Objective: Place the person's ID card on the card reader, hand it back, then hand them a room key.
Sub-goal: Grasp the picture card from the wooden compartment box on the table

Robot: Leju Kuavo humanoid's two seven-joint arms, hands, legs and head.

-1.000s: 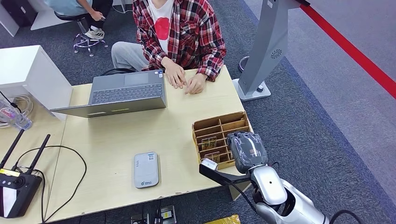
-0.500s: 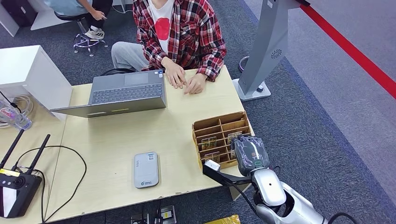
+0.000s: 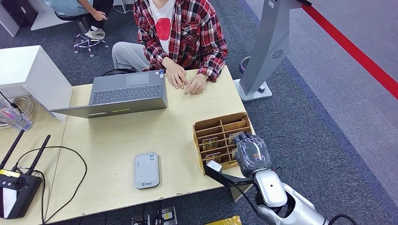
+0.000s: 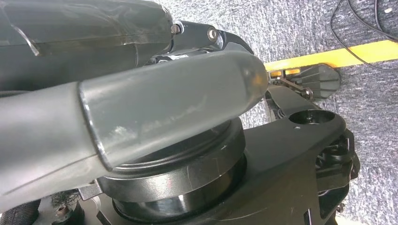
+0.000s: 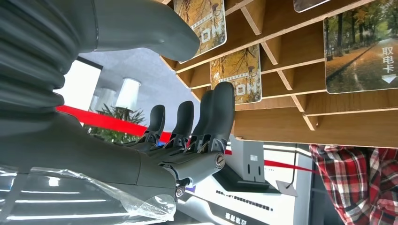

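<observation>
The wooden card rack [image 3: 220, 123] stands at the table's right edge, with room key cards [image 3: 210, 143] upright in its slots. My right hand [image 3: 252, 153] hovers over the rack's near right corner. In the right wrist view this hand [image 5: 187, 140] has its fingers [image 5: 219, 110] stretched out and apart, close to a key card [image 5: 241, 75], holding nothing. The white card reader [image 3: 147, 170] lies near the table's front edge. The person in a plaid shirt [image 3: 187, 33] rests both hands [image 3: 185, 79] on the table's far side. My left hand [image 4: 164, 112] hangs by my body, holding nothing.
An open grey laptop [image 3: 124, 93] sits at the far left of the table [image 3: 112, 140]. A black remote controller with a cable lies at the near left. A grey stand [image 3: 267, 51] rises on the floor to the right of the table.
My right hand has shifted slightly right and towards me over the rack's right side. Nothing else has moved.
</observation>
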